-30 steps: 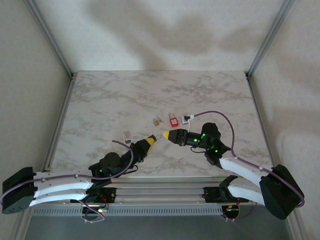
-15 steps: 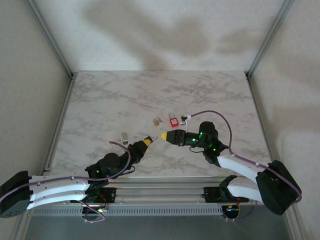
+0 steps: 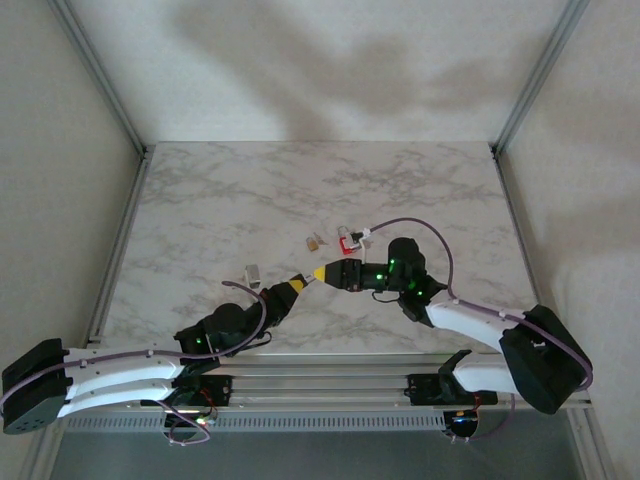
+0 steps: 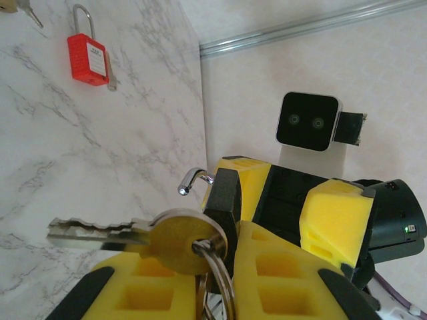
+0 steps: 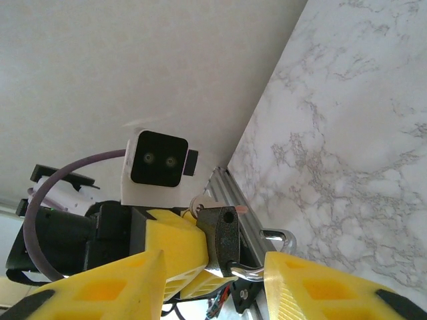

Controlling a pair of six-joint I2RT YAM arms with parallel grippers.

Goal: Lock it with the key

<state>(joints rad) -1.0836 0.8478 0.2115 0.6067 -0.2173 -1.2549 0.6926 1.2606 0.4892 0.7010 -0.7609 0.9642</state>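
Observation:
My left gripper [image 4: 200, 267] is shut on a black padlock beside a key [image 4: 127, 233] with a brass head, with a key ring hanging between the yellow pads. The key's blade points left, beside the black padlock [image 4: 223, 200], whose silver shackle [image 4: 190, 179] stands open. In the right wrist view the padlock [image 5: 223, 237] hangs above the table in my left gripper, its shackle against the right finger of my right gripper. The key's head [image 5: 200, 203] shows just behind the padlock body. From above, the left gripper [image 3: 290, 288] and right gripper [image 3: 328, 272] meet tip to tip near the table's front middle.
A red padlock [image 3: 347, 243] lies on the marble table [image 3: 250, 190] behind the right gripper, also seen as the red padlock [image 4: 88, 57]. A small brass lock [image 3: 314, 242] and a silver piece [image 3: 253, 271] lie nearby. Metal frame rails border the table.
The right gripper has moved left toward the padlock, closing the gap to the left gripper. The left gripper has shifted slightly, and key and padlock now sit together.

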